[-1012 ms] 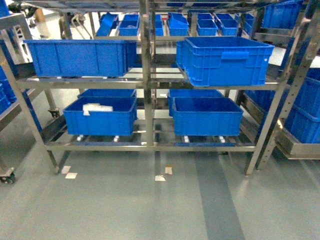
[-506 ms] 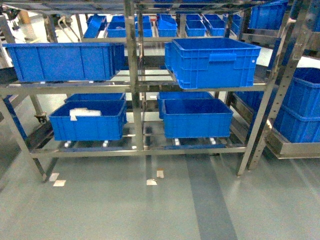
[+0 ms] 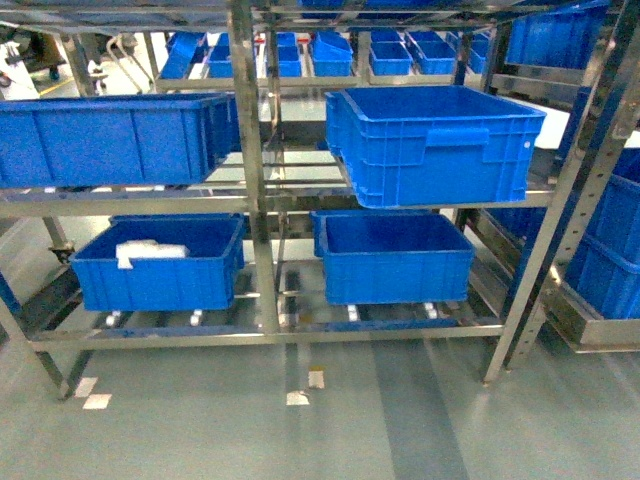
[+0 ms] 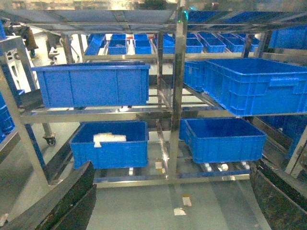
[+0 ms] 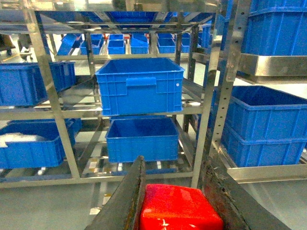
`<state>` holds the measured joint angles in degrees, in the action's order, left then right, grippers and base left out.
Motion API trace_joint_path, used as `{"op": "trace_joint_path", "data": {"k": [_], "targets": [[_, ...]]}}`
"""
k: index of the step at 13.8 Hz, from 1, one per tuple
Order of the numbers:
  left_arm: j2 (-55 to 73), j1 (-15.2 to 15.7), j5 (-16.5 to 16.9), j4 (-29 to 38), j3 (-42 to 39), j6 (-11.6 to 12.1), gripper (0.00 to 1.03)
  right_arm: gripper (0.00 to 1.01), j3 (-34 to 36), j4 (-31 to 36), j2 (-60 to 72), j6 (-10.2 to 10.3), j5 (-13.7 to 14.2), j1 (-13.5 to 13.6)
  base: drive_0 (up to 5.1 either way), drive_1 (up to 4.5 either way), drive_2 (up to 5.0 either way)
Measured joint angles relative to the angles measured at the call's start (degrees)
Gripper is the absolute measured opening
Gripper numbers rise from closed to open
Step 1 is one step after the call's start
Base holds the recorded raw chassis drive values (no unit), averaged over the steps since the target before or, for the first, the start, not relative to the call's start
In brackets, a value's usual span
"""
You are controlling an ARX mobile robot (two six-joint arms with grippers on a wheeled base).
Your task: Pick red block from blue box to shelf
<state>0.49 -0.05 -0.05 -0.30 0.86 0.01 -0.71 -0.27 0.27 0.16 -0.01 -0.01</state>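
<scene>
The shelf (image 3: 252, 190) is shiny stainless steel. Its bright blue crates (image 3: 435, 140) are ribbed, matt plastic. The red block (image 5: 180, 211) looks like smooth, glossy plastic between dark, rough-textured end effector fingers (image 5: 122, 201). The floor (image 3: 400, 420) is smooth, faintly glossy grey.

Right gripper (image 5: 175, 191): the block (image 5: 180, 208) sits between its 2 fingers, touching both.
Ahead of right gripper: shelf (image 5: 50, 103), with 1 crate (image 5: 139, 85) on the middle tier and 1 crate (image 5: 141, 139) directly below it.
Right of it: 2 stacked crates (image 5: 268, 127) on a neighbouring rack.
Left gripper (image 4: 168, 201): fingers well apart, shelf ahead, 1 crate (image 4: 112, 143) ahead-left, holding some packets (image 4: 109, 139).
</scene>
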Motion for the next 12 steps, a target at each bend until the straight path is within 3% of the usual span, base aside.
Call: {"op": "trace_joint_path", "data": {"k": [12], "targets": [[0.0, 0.0, -0.02, 0.24, 0.0, 0.0, 0.98, 0.28, 0.0, 0.09, 0.0, 0.0, -0.02, 0.0, 0.1, 4.15, -3.9]]}}
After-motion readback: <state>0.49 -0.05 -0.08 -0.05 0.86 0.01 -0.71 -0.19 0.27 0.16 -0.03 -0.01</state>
